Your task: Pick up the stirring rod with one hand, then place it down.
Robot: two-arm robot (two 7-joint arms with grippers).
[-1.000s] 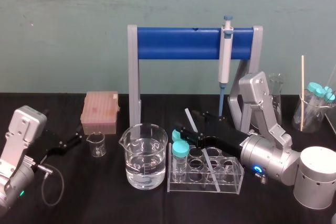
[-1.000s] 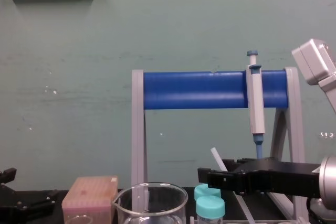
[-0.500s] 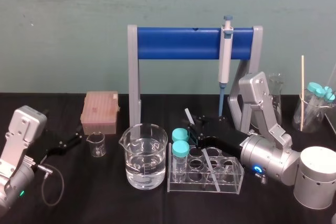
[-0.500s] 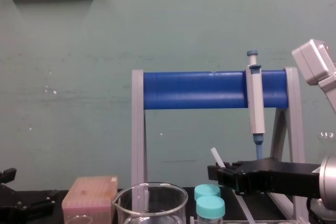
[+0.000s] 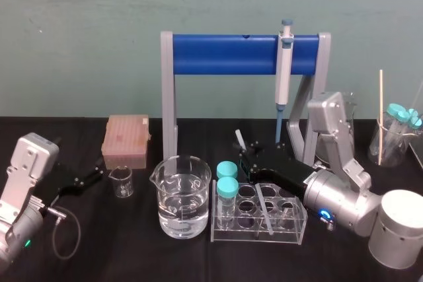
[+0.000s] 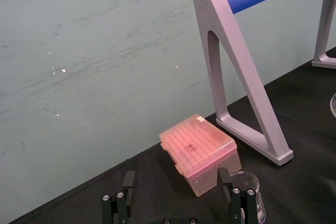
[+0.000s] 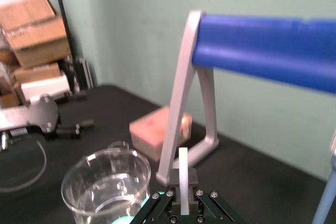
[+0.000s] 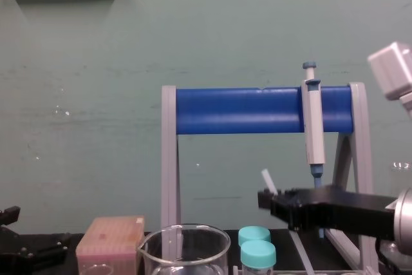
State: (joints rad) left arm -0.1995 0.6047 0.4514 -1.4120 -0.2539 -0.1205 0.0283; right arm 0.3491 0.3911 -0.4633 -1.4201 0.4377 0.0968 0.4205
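While the right gripper [image 5: 250, 163] clamps the rod [image 5: 240, 141] tilted, lower end across the rack [image 5: 295, 221], its top stands free below the stand's bar [image 5: 225, 55]; the left gripper [image 5: 90, 176] rests, fingers apart, near the box [image 5: 125, 141].

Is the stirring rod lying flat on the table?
No, the stirring rod slants upward, clamped in the right gripper above the capped tubes; the left gripper sits parked at the left.
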